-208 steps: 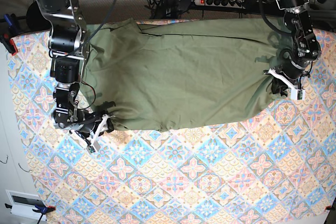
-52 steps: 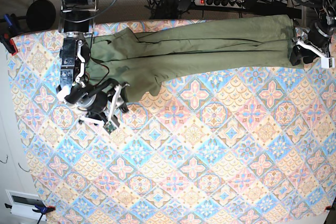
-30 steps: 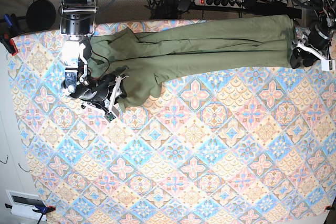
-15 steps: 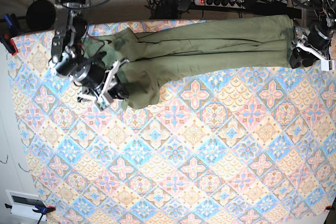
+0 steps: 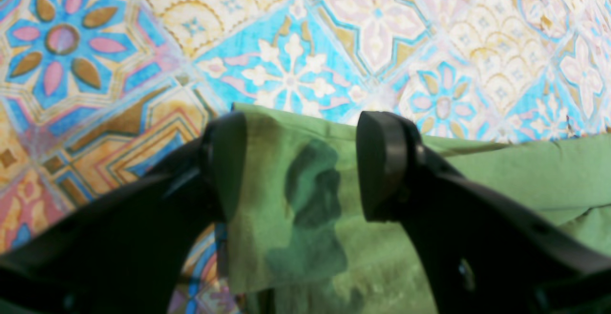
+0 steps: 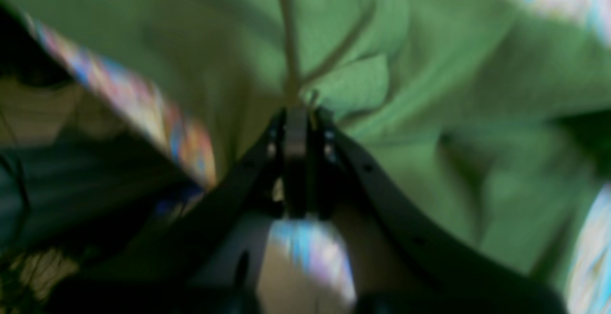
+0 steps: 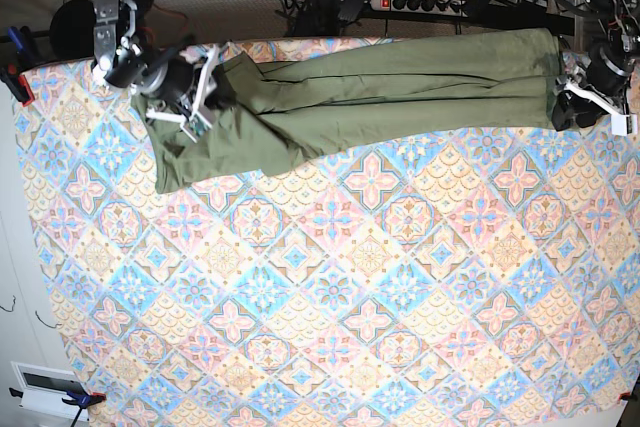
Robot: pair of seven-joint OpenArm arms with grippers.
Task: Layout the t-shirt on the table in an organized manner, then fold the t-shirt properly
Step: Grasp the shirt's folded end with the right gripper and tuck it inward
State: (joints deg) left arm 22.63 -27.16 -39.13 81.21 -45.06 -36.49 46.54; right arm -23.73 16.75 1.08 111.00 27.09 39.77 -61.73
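1. The plain olive-green short-sleeved cotton t-shirt is seen stretched into a long, narrow, creased band along the far edge of the large desk, which is covered with a tile-pattern cloth of blue, pink and cream diamonds.
2. The right tool is found at the base view's left end of the band, tilted over the cloth.
3. In the right wrist view, the right tool is shown with its black jaws pressed together, and a thin ridge of green fabric is pinched between them; this view is blurred.
4. Below the right tool, a wider flap of the garment is spread on the desk, with one corner reaching toward the near side.
5. The left tool is seen at the opposite end of the band, at the desk's edge.
6. In the left wrist view, the left tool is shown with its two black pads held well apart; a corner of the green cloth lies flat between and beneath them.
7. No grip on the cloth by the left tool is visible; its shadow falls on the fabric between the pads.
8. The patterned desk surface is seen just beyond that corner's hem.
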